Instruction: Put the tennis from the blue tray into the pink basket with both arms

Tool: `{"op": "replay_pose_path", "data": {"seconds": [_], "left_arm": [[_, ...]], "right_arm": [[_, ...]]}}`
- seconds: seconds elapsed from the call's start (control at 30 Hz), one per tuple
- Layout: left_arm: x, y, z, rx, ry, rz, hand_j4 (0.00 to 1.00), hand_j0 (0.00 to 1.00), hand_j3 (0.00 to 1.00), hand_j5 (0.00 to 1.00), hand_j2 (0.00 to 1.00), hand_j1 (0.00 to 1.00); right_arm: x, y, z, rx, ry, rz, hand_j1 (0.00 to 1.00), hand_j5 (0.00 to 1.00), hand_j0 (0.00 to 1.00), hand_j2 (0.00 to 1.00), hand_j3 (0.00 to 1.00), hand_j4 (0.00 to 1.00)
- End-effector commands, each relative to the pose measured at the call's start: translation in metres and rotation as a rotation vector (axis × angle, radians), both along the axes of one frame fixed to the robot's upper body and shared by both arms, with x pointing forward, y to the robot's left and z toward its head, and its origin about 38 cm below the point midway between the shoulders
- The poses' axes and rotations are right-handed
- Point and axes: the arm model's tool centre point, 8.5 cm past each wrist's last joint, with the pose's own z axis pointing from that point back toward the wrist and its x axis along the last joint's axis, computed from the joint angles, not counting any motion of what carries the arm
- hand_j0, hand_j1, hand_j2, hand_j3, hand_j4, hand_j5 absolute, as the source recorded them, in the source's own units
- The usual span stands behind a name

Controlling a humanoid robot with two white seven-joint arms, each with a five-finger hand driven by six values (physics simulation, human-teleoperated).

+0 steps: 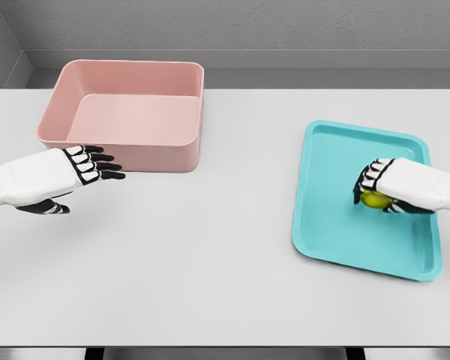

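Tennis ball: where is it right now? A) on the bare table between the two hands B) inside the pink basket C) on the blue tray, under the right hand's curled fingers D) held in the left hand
C: the yellow tennis ball sits on the blue tray with the right hand closed over it, while the pink basket holds nothing and the left hand is open beside it.

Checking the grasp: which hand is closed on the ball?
The right hand, curled over the yellow ball on the blue tray; the left hand holds nothing.

Pink basket (124, 142), blue tray (337, 232), yellow-green tennis ball (373, 199), grey table (210, 262)
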Motion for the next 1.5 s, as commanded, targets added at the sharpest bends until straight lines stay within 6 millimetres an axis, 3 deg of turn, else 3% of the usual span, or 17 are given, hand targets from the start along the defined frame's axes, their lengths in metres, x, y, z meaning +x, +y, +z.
{"op": "replay_pose_path", "data": {"seconds": [0.0, 0.67, 1.47], "left_arm": [[0.000, 0.001, 0.001, -0.004, 0.001, 0.002, 1.00, 1.00, 1.00, 1.00, 1.00, 1.00], [0.000, 0.000, 0.001, -0.007, 0.001, 0.001, 1.00, 1.00, 1.00, 1.00, 1.00, 1.00], [0.000, 0.000, 0.000, -0.007, 0.003, 0.002, 1.00, 1.00, 1.00, 1.00, 1.00, 1.00]], "right_arm": [[0.000, 0.006, 0.010, 0.009, -0.024, 0.019, 0.48, 0.48, 0.48, 0.48, 0.48, 0.48], [-0.001, 0.049, 0.047, -0.015, -0.116, 0.148, 0.46, 0.46, 0.46, 0.46, 0.46, 0.46], [0.012, 0.114, 0.038, 0.027, -0.173, 0.240, 0.44, 0.44, 0.44, 0.44, 0.44, 0.44]]}}
